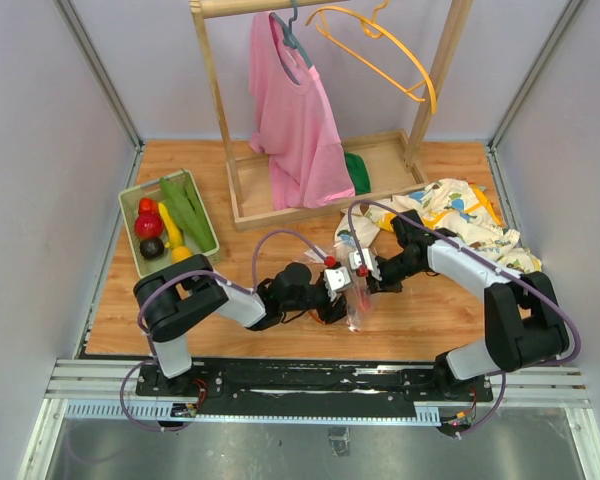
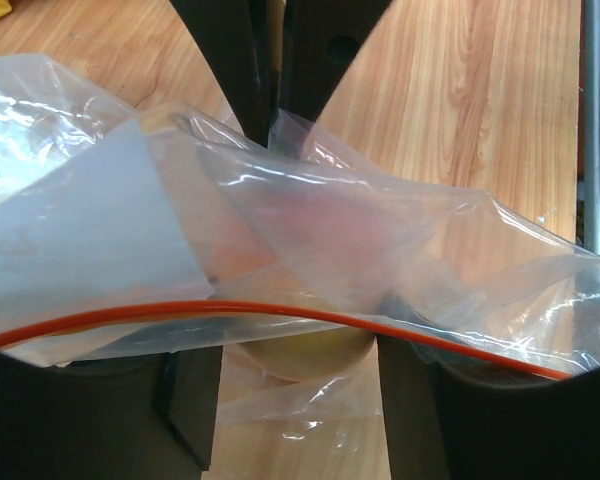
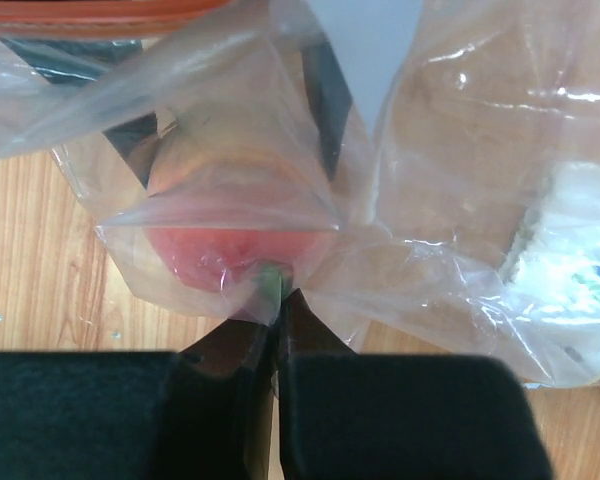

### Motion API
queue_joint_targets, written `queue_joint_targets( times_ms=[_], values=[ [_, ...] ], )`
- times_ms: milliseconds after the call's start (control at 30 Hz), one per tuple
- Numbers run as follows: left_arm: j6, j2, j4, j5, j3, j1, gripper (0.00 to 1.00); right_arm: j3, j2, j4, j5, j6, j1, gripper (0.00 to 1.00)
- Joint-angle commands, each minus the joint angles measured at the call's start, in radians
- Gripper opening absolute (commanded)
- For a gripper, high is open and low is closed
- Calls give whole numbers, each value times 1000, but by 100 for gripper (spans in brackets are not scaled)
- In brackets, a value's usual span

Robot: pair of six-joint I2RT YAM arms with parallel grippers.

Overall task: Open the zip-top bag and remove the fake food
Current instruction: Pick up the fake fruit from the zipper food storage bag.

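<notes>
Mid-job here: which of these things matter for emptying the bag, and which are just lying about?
Job: bag; peach piece inside it; food pieces already in the tray.

Lying about: pink shirt; yellow hanger; printed cloth; wooden rack.

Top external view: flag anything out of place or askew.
The dinosaur-print cloth lies crumpled in a heap on the right of the table, and the orange hanger hangs tilted and empty on the rack. A green item lies on the rack's base.
</notes>
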Motion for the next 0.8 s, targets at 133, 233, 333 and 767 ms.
queue_joint_targets(
  times_ms=[133, 233, 333, 767],
  values=[
    [-4, -124, -53, -89, -92, -22, 16, 0, -32, -7, -78, 39, -17, 2],
    [-26, -178, -66, -112, -116, -21, 16, -5, -36, 2, -52, 25, -17, 1],
    [-66, -221, -86, -119, -128, -22, 16, -13, -37, 10, -19, 8, -18, 1],
    [-442, -419, -80, -204, -254, -7, 14, -52, -65, 60, 65, 17, -19, 1]
  ],
)
